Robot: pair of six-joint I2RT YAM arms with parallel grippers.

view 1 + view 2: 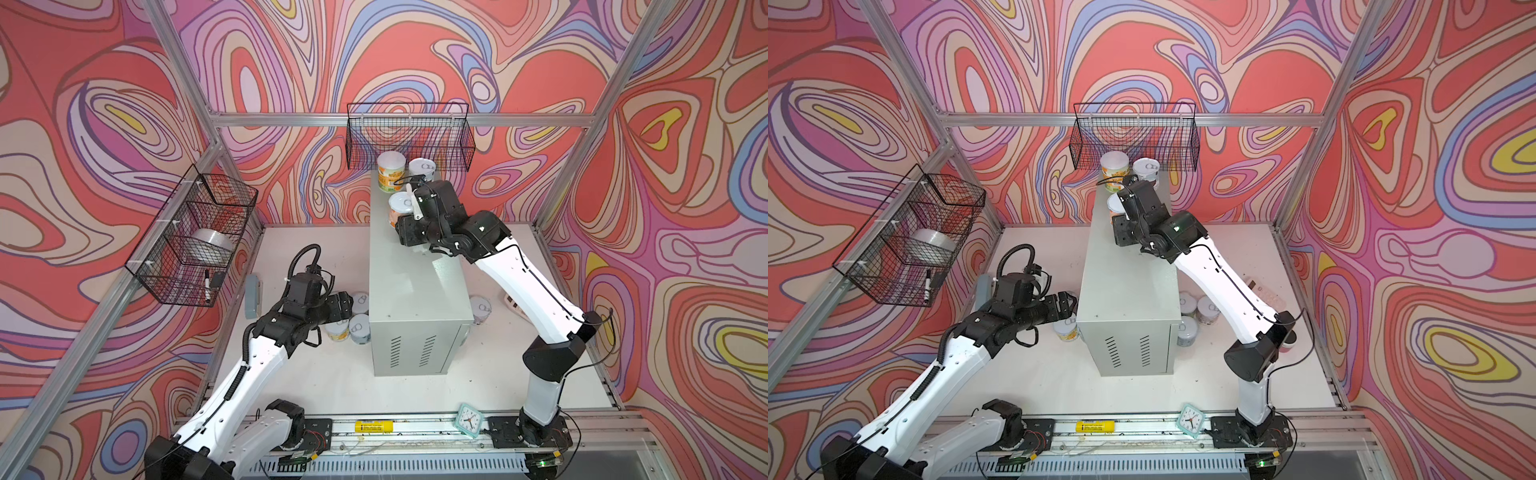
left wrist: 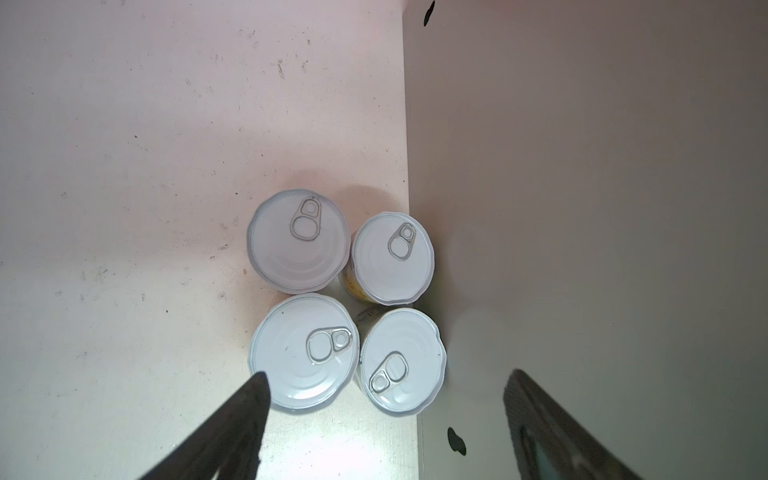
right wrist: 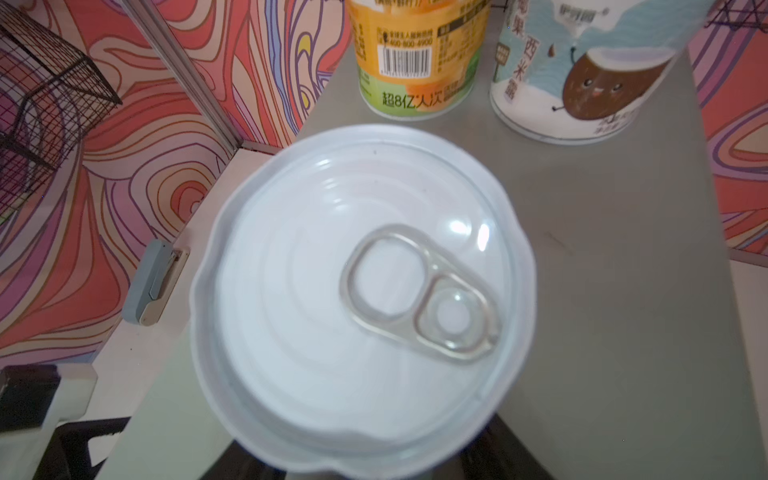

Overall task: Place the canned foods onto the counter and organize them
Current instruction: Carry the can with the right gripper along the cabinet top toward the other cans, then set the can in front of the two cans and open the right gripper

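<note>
The right arm reaches up over the grey metal box. It bends at the elbow and its wrist tips down near the far end of the top. The right jaws sit around an orange can at the left edge of the box's top. The can's lid fills the wrist view and hides the jaws, so one cannot tell if they squeeze it. Behind it stand an orange-and-green can and a white can.

The left arm stretches low over the white table, left of the box. The left jaws are wide open and hold nothing. Below them four cans stand packed together on the table, just beside the box. More cans stand on the table at the box's right side.

The walls have red, pink and purple swirls. One wire basket hangs on the back wall. Another basket on the left wall holds a roll of tape. A small clock leans at the front.
</note>
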